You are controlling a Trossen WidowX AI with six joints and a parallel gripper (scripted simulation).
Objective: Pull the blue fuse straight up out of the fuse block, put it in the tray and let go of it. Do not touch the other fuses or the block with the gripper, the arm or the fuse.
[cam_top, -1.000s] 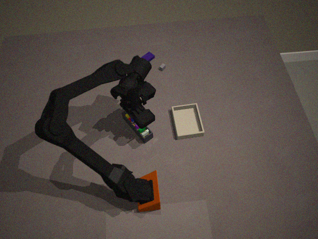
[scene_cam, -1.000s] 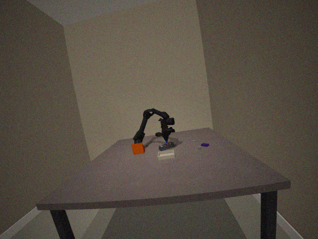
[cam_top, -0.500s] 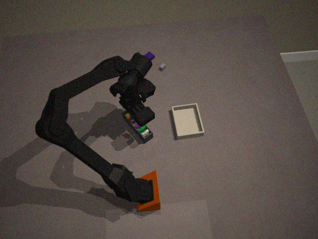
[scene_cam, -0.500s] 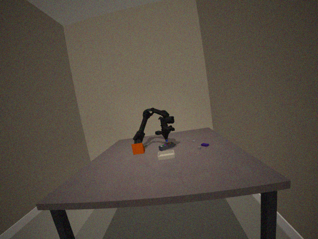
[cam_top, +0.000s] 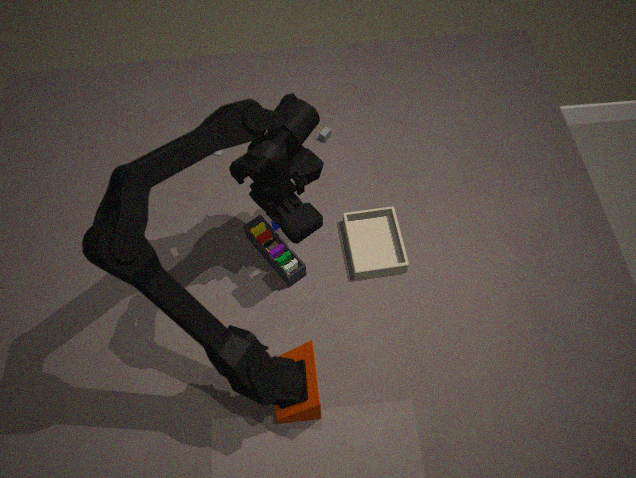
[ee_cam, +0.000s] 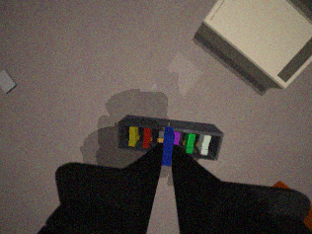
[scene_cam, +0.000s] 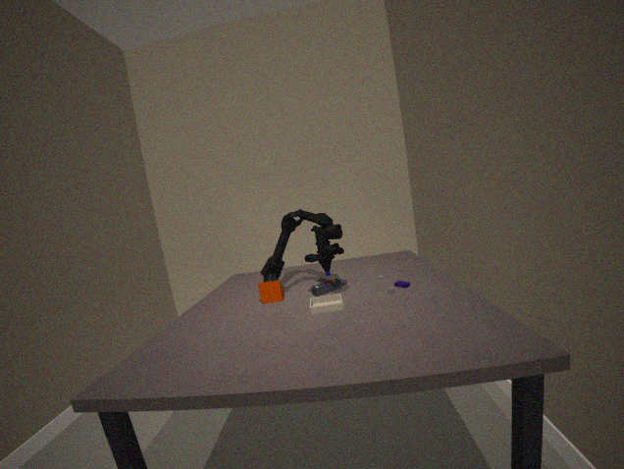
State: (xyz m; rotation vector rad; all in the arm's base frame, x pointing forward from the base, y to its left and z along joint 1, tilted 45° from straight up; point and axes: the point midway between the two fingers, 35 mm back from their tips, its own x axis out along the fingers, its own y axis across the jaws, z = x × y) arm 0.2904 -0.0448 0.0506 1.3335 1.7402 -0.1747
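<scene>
gripper [ee_cam: 167,162] clamped on slim blue fuse [ee_cam: 168,145]; boxy fuse block [ee_cam: 169,137] below; shallow rectangular tray [ee_cam: 257,36] well apart

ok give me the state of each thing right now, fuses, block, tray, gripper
gripper: shut on the blue fuse
blue fuse: pinched between the fingers, lifted above the block
fuse block: on the table, one middle slot vacant
yellow, red, purple, green, white fuses: seated in the block
tray: holds nothing, apart from the block
</scene>
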